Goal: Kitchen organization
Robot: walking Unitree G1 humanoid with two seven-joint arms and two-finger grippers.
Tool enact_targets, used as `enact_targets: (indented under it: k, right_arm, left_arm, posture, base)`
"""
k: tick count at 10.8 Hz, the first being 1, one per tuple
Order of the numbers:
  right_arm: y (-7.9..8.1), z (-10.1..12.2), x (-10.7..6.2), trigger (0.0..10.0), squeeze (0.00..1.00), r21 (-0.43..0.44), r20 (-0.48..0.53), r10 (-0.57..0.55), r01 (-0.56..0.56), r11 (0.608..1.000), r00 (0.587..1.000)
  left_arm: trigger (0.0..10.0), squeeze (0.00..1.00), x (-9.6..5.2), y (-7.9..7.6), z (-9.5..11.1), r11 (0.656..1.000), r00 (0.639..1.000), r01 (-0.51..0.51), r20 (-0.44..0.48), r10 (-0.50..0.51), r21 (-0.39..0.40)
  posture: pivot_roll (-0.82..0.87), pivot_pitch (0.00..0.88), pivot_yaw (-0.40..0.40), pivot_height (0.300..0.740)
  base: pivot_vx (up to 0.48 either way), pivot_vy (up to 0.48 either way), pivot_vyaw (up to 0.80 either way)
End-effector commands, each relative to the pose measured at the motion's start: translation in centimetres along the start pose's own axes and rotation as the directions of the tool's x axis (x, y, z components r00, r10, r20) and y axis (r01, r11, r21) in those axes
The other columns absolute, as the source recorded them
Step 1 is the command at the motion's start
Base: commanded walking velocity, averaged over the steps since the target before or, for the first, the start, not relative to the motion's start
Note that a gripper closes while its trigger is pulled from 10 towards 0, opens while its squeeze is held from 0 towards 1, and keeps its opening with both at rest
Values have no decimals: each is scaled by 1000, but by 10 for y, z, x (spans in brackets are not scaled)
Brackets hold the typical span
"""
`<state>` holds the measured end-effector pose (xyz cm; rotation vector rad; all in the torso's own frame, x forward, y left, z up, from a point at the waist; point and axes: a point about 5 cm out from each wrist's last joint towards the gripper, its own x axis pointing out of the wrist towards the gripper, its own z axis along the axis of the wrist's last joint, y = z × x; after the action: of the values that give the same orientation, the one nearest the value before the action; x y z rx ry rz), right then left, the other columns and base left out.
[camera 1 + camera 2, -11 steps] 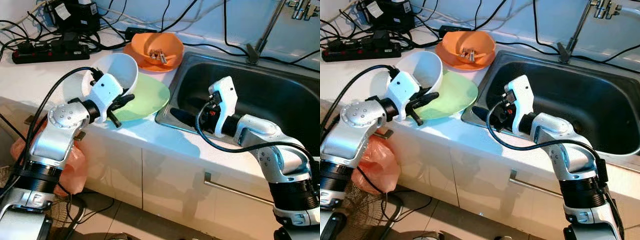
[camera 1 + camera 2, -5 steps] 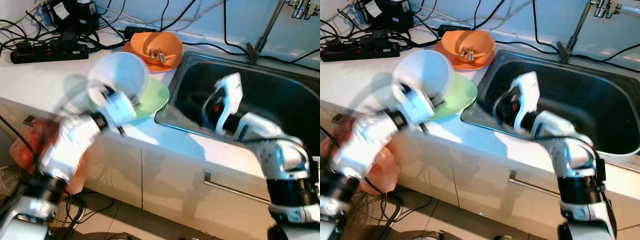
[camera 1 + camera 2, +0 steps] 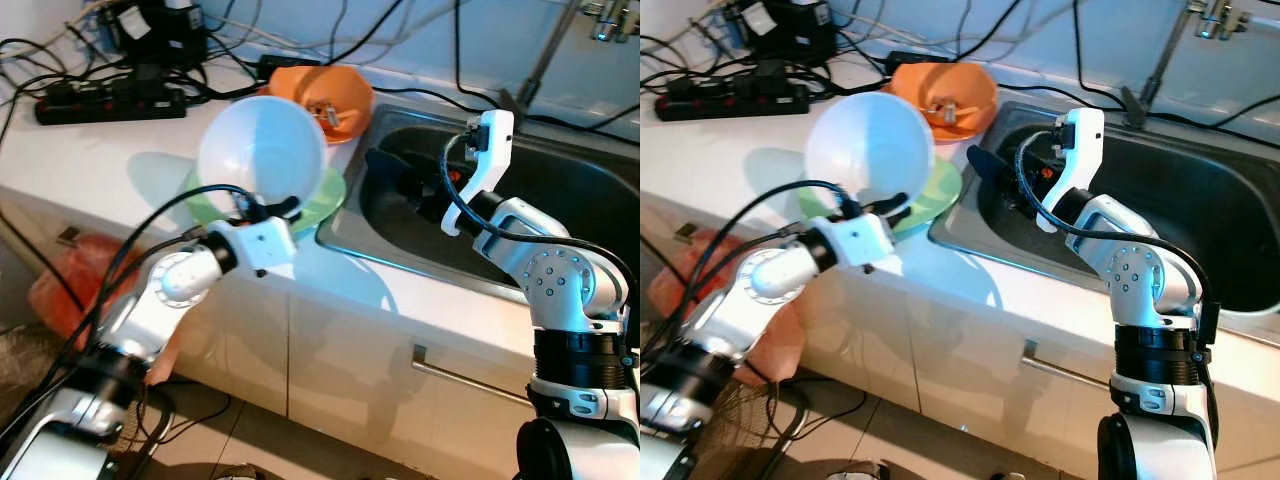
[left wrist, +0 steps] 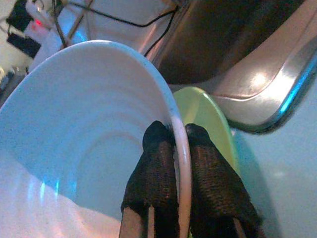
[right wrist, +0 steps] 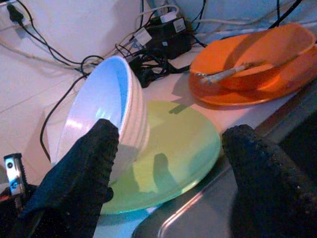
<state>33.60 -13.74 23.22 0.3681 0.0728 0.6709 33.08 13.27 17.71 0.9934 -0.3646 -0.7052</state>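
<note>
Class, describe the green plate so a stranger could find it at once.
Start at the steel sink. On the white counter against its left rim lies the green plate, flat and pale lime. Unlike the orange dishes behind it, it holds nothing; the white bowl is held tilted above it.

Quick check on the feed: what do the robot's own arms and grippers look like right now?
Both arms are silver with round dotted joint caps, black cuffs, white wrist housings and looping black cables. The left gripper and right gripper each have two long black textured fingers.

Two silver arms, white wrist housings, black cables (textured black fingers (image 4: pixel 158 163)).
</note>
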Motion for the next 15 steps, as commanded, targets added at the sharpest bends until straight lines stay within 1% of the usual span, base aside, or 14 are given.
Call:
enact_targets:
  k: [1,2,3,6,8,9,10,11,12,13,15]
  right_arm:
    - [1,6,1,10000,0,15,15,-3,3,1000,1000]
    - [2,9,3,10000,0,23,18,-5,4,1000,1000]
    - [3,10,4,10000,0,24,20,-5,4,1000,1000]
    - [6,13,5,10000,0,-8,11,-2,2,1000,1000]
    - [6,7,7,10000,0,-31,-24,-18,17,999,1000]
    - [3,4,8,10000,0,-57,-50,-51,48,997,997]
    - [1,2,9,9255,0,-72,-68,-68,63,995,995]
    - [-3,-1,10,10000,0,-95,-88,-98,90,991,991]
    - [-8,-1,11,706,0,-108,-92,-142,132,985,986]
    - [-12,0,12,0,0,-105,-79,-173,164,981,982]
    - [-19,4,14,0,0,-94,-57,-246,240,966,968]
  left_arm:
    - [0,0,9,3,12,999,998,-12,61,9,43]
    - [0,0,22,-3,20,998,995,0,98,-6,57]
    - [0,0,29,-6,24,998,993,10,115,-18,70]
    - [0,0,44,-3,36,996,986,1,166,-17,95]
    - [0,0,50,-3,44,994,981,-10,195,-11,106]
    - [0,0,51,-3,45,994,980,-14,200,-7,106]
    - [0,0,51,-3,45,994,979,-17,205,-5,107]
    - [0,0,52,-2,47,994,977,-23,212,0,105]
    - [0,0,52,-2,48,994,976,-31,219,8,102]
    - [0,0,52,-3,48,994,975,-32,220,9,102]
    - [0,0,51,-6,47,994,976,-25,217,1,104]
  posture:
    - [113,63,-40,740]
    - [109,61,-38,740]
    - [109,61,-38,740]
    - [109,61,-38,740]
    - [108,61,-34,740]
    - [107,61,-36,740]
    - [107,61,-36,740]
    - [109,61,-37,740]
    - [112,60,-38,740]
    - [114,60,-39,740]
    - [111,59,-38,740]
  base:
    - [0,0,0]
    - [0,0,0]
    - [0,0,0]
    - [0,0,0]
    - [0,0,0]
    - [0,0,0]
    - [0,0,0]
    - [0,0,0]
    - [0,0,0]
    - [0,0,0]
    - [0,0,0]
